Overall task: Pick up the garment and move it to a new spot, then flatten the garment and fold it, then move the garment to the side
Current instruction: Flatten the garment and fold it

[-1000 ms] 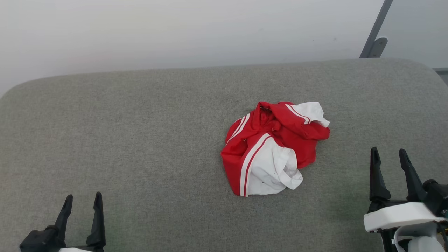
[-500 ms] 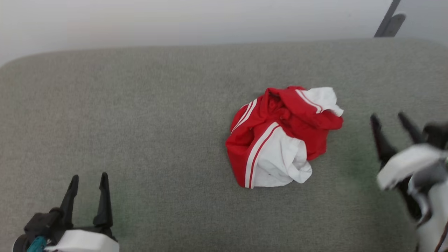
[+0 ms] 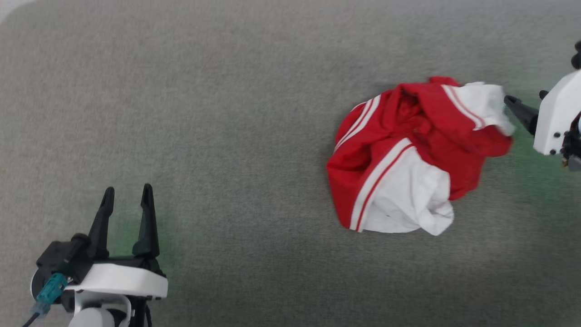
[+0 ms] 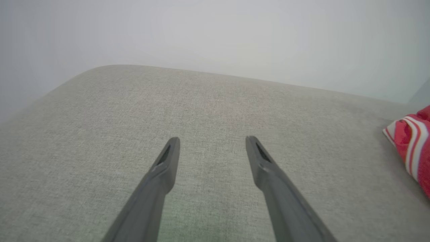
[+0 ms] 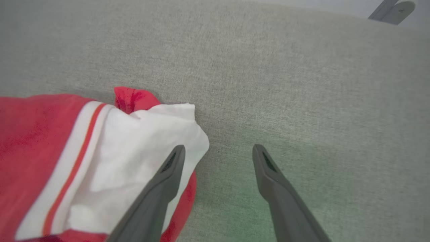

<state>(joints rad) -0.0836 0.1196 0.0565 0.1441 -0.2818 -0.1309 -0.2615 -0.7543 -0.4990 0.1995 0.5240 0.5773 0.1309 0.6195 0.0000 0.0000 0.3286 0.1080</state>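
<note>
Surface (image 3: 227, 113): grey woven fabric with a rounded far edge, seen in the left wrist view against a pale wall (image 4: 215, 30).
Garment (image 3: 422, 136): crumpled in a loose heap on the surface, right of the middle in the head view; red folds on top, a white panel at the near side and another at the far right corner, double white stripes along the edges.
Left gripper (image 3: 127, 187): at the lower left, fingers spread wide with nothing between them, over bare surface, well apart from the garment.
Right gripper (image 5: 219, 146): fingers spread wide, holding nothing; it comes in from the right edge of the head view, pointing at the garment's far right white corner.
Right gripper and garment: in the right wrist view one finger lies across the white corner and the other over bare surface; whether the finger touches the cloth cannot be told.
Background: a grey metal bracket (image 5: 391, 8) beyond the surface's far edge.
</note>
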